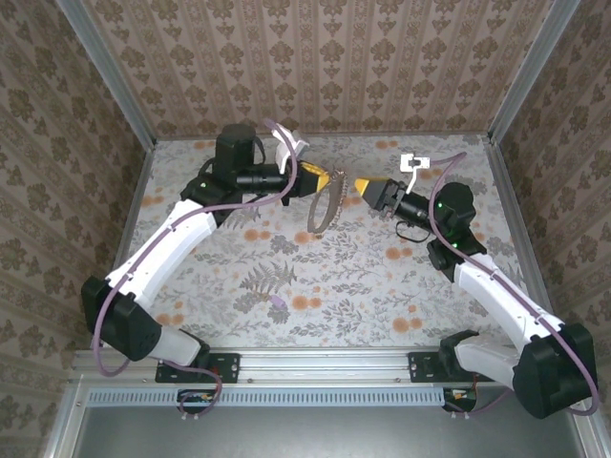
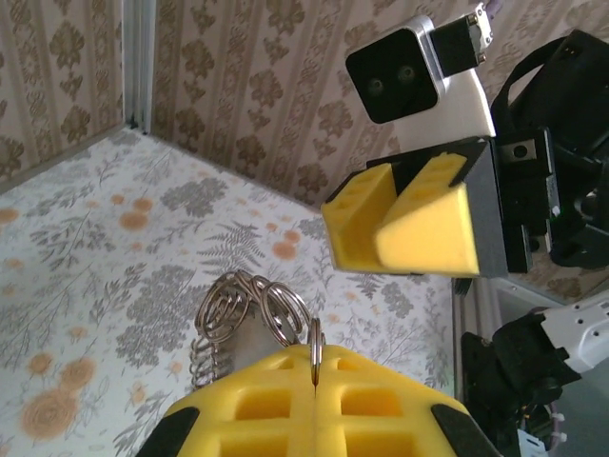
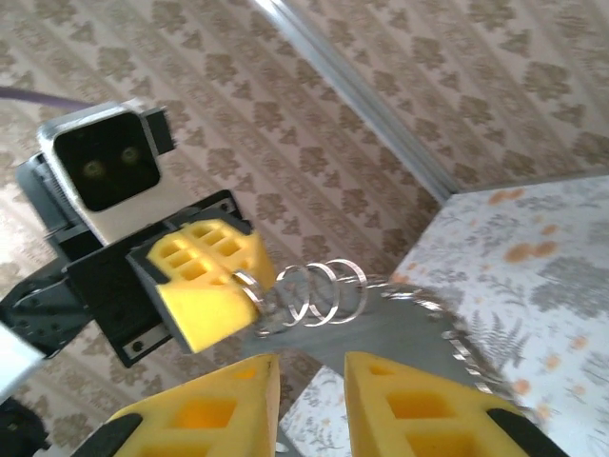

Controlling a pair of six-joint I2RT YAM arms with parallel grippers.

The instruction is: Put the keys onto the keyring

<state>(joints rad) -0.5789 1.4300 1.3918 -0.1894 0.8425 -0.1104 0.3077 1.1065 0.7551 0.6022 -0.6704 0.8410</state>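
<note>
Left wrist view shows you the left gripper (image 2: 314, 369) clamped on the keyring (image 2: 313, 335), a grey band dangling beneath it; your right gripper (image 3: 312, 395) faces it, slightly parted, empty.

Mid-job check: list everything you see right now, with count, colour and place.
keyring: one, thin silvery wire, pinched in the left gripper above mid-table
wire loops: several, silvery, bunched just beyond the left gripper
band: one, grey with a jagged metal edge, trailing from the loops
table: one, grey and orange floral top, under both arms
walls: three, beige patterned, around the table
left gripper: one, yellow fingers, shut on the keyring
right gripper: one, yellow fingers, open, facing the left gripper, apart from the keyring
</note>
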